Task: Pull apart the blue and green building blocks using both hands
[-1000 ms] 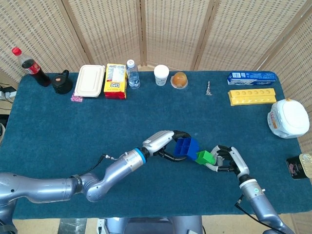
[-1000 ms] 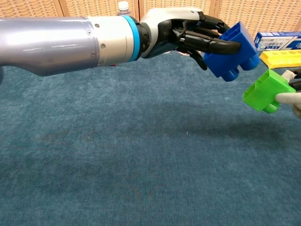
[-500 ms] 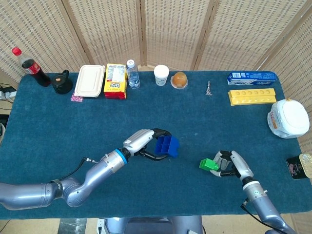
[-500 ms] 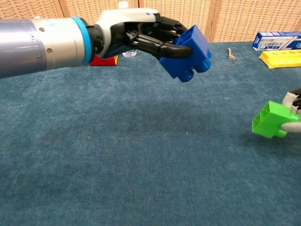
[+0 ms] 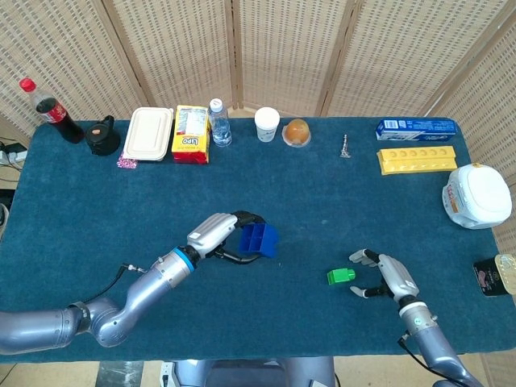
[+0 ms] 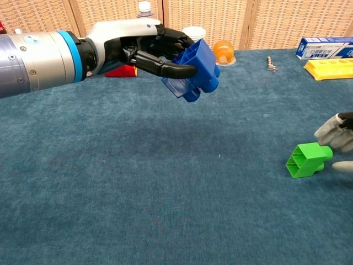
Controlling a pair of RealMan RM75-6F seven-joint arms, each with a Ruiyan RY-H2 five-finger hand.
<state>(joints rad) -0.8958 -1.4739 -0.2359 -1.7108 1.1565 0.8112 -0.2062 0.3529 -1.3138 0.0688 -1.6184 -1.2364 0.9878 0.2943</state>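
Holding the blue block (image 5: 260,239) off the counter (image 5: 97,201), my left robot hand (image 5: 219,234) has its dark fingers (image 6: 160,61) curled around the block's upper side. The chest view shows this grip plainly, with the block tilted and its studs pointing down toward the right; the head view shows only the block's hollow compartments from above.

My right robot hand (image 5: 385,276) is loose, fingers spread, holding nothing. The green block (image 5: 341,276) lies on the counter just to its left. In the head view a narrow strip of blue cloth shows between the fingertips and the block. In the chest view only pale fingertips (image 6: 331,132) enter at the right edge, close against the block's stud end; whether they touch it I cannot tell from that angle. The green block (image 6: 306,159) lies on its side there, open end facing the camera.

The two blocks are well apart.

Only the head view covers the back row: a cola bottle (image 5: 48,109), a white lunch box (image 5: 148,134), a yellow packet (image 5: 190,134), a water bottle (image 5: 218,122), a paper cup (image 5: 267,124), an orange item (image 5: 297,132), a blue box (image 5: 415,126), a yellow tray (image 5: 417,159) and a white round container (image 5: 477,196). The chest view catches a few of these, partly hidden behind my left arm.
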